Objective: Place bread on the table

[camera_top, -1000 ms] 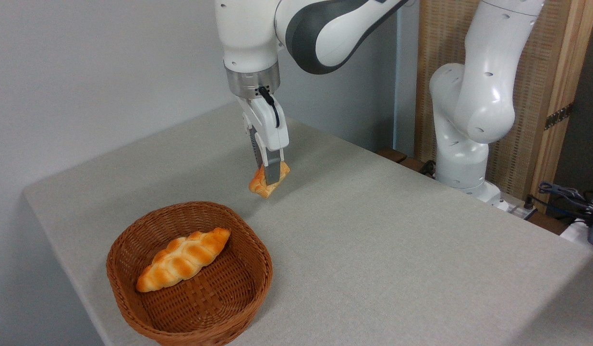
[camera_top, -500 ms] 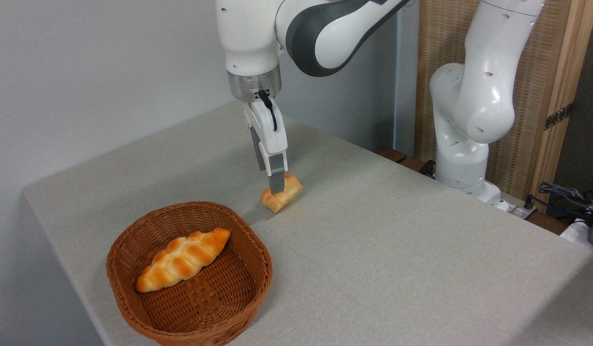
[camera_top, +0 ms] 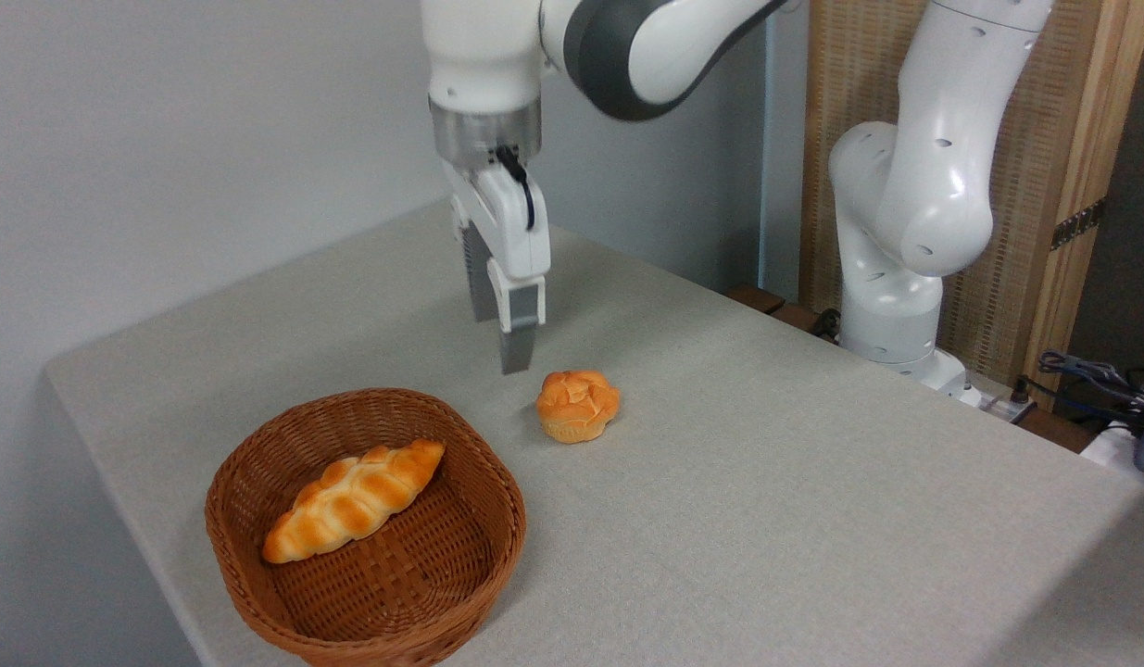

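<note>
The small round golden-orange bun sits upright on the big flat grey-beige speckled table, just beside the brown woven basket that holds a long braided loaf. The white gripper hangs above it, holding nothing. Best to lift straight up so a finger does not bump the bun

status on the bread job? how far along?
Done, by the look of it: the bun sits upright on the table, outside the basket. In hand: nothing; the gripper hangs empty above and left of the bun, clear of it. The long loaf lies in the basket. Left: only pulling the arm away.
</note>
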Robot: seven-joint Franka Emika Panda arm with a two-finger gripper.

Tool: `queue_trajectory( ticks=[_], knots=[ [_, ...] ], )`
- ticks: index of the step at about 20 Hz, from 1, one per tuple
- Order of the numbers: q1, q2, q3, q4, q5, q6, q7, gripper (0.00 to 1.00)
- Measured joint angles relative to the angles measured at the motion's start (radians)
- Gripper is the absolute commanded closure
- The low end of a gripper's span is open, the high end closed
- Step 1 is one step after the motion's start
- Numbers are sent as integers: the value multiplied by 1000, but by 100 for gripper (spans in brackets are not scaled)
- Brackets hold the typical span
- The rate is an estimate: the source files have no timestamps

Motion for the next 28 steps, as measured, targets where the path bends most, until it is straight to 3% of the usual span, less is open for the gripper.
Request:
queue_trajectory(
  ticks=[3, 6, 11, 13, 17, 22, 25, 28],
  knots=[
    [0, -5, 49, 97, 2, -31, 0, 0],
    [0, -5, 105, 202, 3, -144, 0, 0],
    [1, 48, 122, 331, 3, -230, -26, 0],
    [32, 90, 91, 371, 4, -258, -69, 0],
    [154, 139, -41, 413, 34, -315, -88, 0],
    [217, 219, -104, 518, 44, -443, -89, 0],
    [285, 260, -164, 557, 44, -449, -89, 0],
    [301, 282, -184, 570, 44, -450, -89, 0]
  ],
)
